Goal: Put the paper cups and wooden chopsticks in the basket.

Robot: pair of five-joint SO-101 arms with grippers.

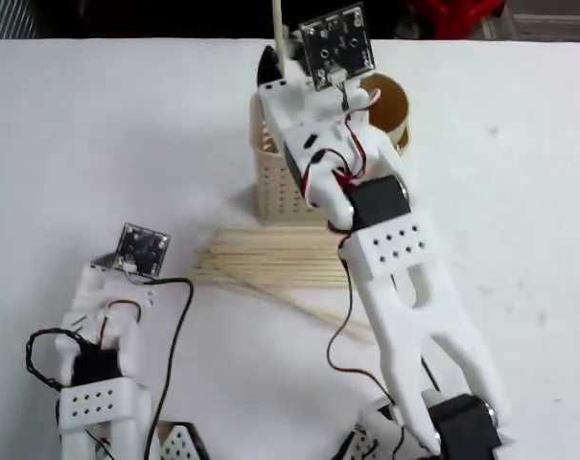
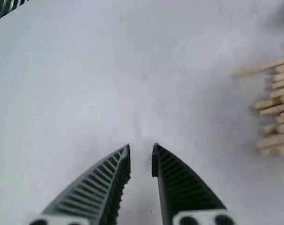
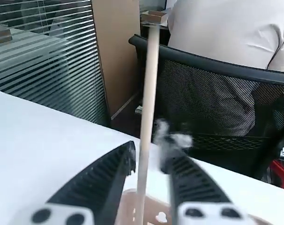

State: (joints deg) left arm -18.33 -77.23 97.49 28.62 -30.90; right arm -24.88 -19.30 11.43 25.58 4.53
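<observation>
A cream perforated basket [image 1: 275, 192] stands at the back middle of the white table, with brown paper cups inside it on the right. A pile of wooden chopsticks [image 1: 270, 259] lies flat in front of the basket; their ends [image 2: 275, 108] show in the left wrist view. My right gripper [image 3: 147, 150] hangs over the basket, open, with one upright chopstick [image 3: 149, 84] between its fingers and a small gap on each side. My left gripper [image 2: 141, 152] sits low at the near left, open, with bare table between its fingers.
One stray chopstick [image 1: 318, 311] slants out of the pile toward the right arm's base. Black cables [image 1: 174, 326] trail by the left arm. Beyond the table's far edge stands a black mesh chair [image 3: 217, 108]. Bare table spreads to the far left [image 1: 98, 125].
</observation>
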